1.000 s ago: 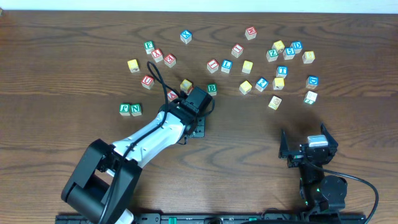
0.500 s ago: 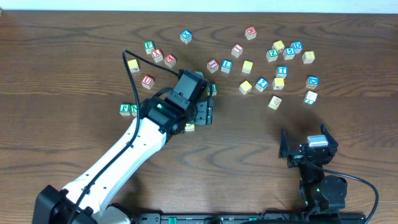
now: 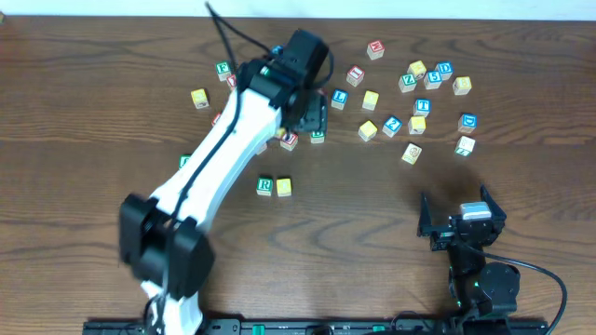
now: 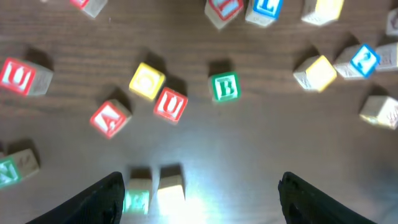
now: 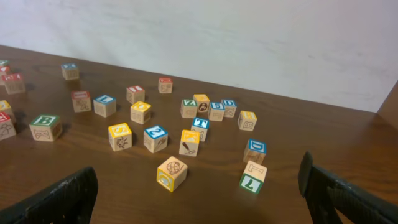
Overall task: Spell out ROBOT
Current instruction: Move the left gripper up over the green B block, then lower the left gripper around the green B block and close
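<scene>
A green R cube (image 3: 265,186) and a yellow-faced cube (image 3: 284,187) sit side by side in the middle of the table; they also show at the bottom of the left wrist view, the R cube (image 4: 138,198) glared. My left gripper (image 3: 315,113) hangs open and empty above the green B cube (image 4: 225,87), which also shows in the overhead view (image 3: 318,136). A second yellow O cube (image 4: 147,81) lies left of the B. The blue T cube (image 3: 422,106) sits in the right cluster. My right gripper (image 3: 458,223) rests open and empty at the front right.
Red-lettered cubes (image 4: 170,104) lie next to the yellow O. A green F cube is in plain view beside the left arm. Several mixed cubes (image 5: 172,173) spread across the far right. A green-lettered cube (image 5: 251,182) lies nearest the right gripper.
The left arm rose and swung away from the table's middle to the far cluster. The R cube and a yellow cube now stand uncovered side by side. The right arm has not moved.
</scene>
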Robot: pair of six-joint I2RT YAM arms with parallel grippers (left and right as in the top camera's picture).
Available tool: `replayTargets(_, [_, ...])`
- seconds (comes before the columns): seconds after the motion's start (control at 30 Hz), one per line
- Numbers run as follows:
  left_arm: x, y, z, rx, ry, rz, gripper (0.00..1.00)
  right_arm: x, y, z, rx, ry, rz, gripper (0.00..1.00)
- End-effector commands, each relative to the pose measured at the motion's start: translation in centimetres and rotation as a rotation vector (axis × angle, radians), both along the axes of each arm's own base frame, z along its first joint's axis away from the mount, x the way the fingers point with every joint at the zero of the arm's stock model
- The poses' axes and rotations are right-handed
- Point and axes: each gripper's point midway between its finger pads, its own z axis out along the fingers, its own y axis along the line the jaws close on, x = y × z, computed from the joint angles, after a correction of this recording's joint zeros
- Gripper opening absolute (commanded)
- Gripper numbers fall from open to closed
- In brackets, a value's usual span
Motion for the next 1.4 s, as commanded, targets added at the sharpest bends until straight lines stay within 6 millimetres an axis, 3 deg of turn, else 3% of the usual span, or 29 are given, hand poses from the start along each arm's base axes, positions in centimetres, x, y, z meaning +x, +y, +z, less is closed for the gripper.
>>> replayTargets(0.0, [1.7, -0.6, -2.7, 0.02, 0.041, 0.027, 0.78, 0.0, -0.1, -0.2, 0.008, 0.006, -0.002, 0.99])
replayTargets(0.2, [3.1, -1.5, -8.2, 0.022, 0.1, 0.107, 0.78, 0.0, -0.1, -0.2, 0.008, 0.005, -0.002, 0.99])
replayTargets(0.37, [3.4, -1.9, -9.9, 0.03, 0.116, 0.11, 0.77, 0.0, -0.1, -0.2, 0.008, 0.005, -0.002, 0.99])
replayTargets(0.63, [4.2, -2.9, -10.2, -0.011, 0.088, 0.159, 0.77, 0.0, -0.1, -0.2, 0.008, 0.006, -0.002, 0.99])
replayTargets(1.0, [3.7, -5.0, -10.1, -0.023, 0.065, 0.134, 0.75, 0.0, -0.1, -0.2, 0.008, 0.006, -0.002, 0.99])
replayTargets(1.37, [4.1, -4.3, -10.6, 0.014, 0.046, 0.164, 0.72, 0.0, -0.1, -0.2, 0.008, 0.005, -0.002, 0.99])
